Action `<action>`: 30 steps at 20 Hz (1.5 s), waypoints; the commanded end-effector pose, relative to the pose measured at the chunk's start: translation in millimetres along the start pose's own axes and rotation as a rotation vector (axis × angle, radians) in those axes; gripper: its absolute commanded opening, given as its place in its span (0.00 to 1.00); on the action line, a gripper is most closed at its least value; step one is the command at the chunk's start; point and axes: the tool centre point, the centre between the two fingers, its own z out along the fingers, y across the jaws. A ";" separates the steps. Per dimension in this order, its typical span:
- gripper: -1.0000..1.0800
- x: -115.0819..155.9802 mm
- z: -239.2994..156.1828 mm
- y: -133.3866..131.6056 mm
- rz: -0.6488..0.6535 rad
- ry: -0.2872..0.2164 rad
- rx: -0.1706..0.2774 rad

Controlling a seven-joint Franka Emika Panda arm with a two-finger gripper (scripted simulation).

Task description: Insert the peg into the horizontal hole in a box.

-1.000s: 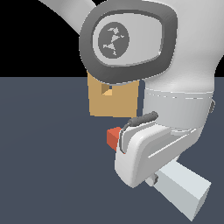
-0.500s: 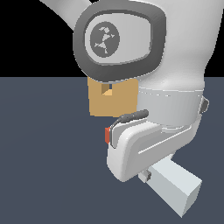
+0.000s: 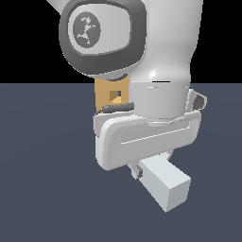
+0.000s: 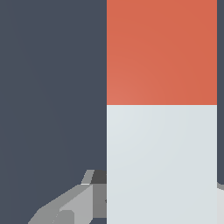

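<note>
The long square-section peg (image 4: 162,109) fills much of the wrist view, its short red end meeting the longer pale grey-white part at a straight seam. In the exterior view only its pale blunt end (image 3: 165,183) shows, jutting toward the camera below the arm. Behind the arm stands the plain tan-orange box (image 3: 105,97), mostly hidden, its small square hole (image 3: 116,96) facing the camera.

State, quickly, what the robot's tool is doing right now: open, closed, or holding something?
Tool: closed on the peg, gripping its pale grey-white part.
</note>
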 end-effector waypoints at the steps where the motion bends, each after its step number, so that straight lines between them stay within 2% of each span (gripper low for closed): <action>1: 0.00 11.6 -9.0 -4.4 0.041 -0.003 -0.005; 15: 0.00 97.8 -50.7 -29.5 0.315 -0.002 -0.006; 23: 0.00 143.8 -72.5 -31.3 0.455 -0.001 -0.006; 30: 0.00 171.4 -85.8 -28.2 0.539 -0.002 -0.006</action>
